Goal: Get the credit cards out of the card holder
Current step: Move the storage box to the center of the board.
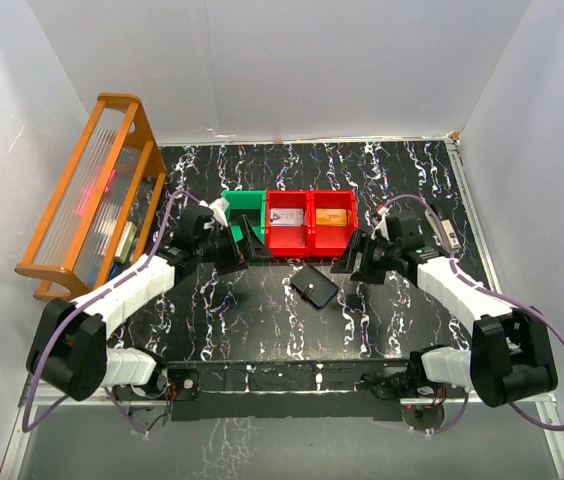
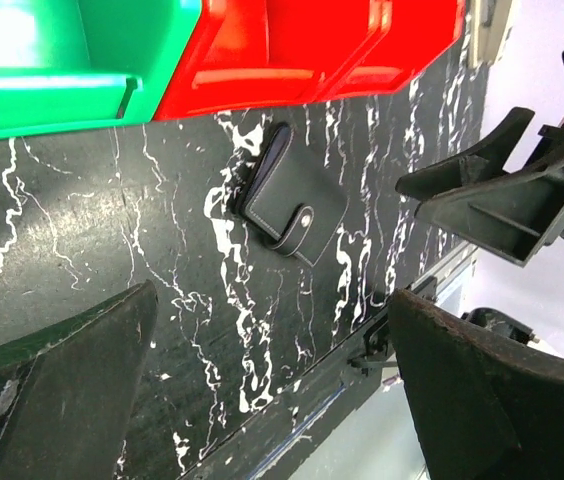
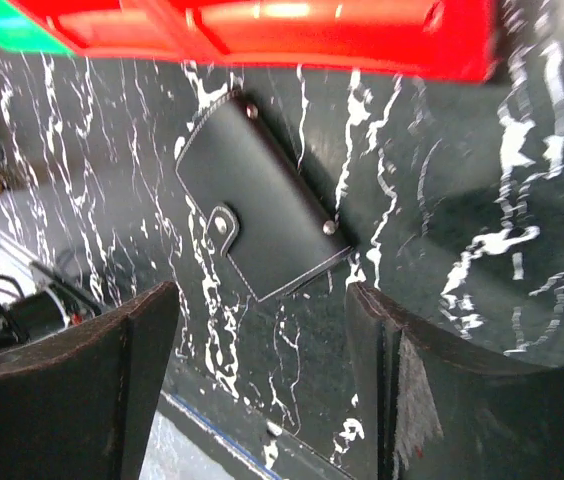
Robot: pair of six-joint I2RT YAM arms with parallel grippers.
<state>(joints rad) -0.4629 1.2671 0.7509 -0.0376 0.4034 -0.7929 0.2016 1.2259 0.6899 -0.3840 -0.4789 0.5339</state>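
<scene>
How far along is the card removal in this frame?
Not started, it seems, though a pale card lies in the left red bin and an orange card in the right red bin. In hand: nothing; the left gripper and right gripper hang open and empty beside the card holder. Left: unclear; the holder lies snapped shut on the table, so any cards inside are hidden.

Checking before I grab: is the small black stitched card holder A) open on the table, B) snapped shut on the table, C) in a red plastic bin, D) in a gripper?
B: the black card holder lies closed, strap snapped, on the black marbled table.
</scene>
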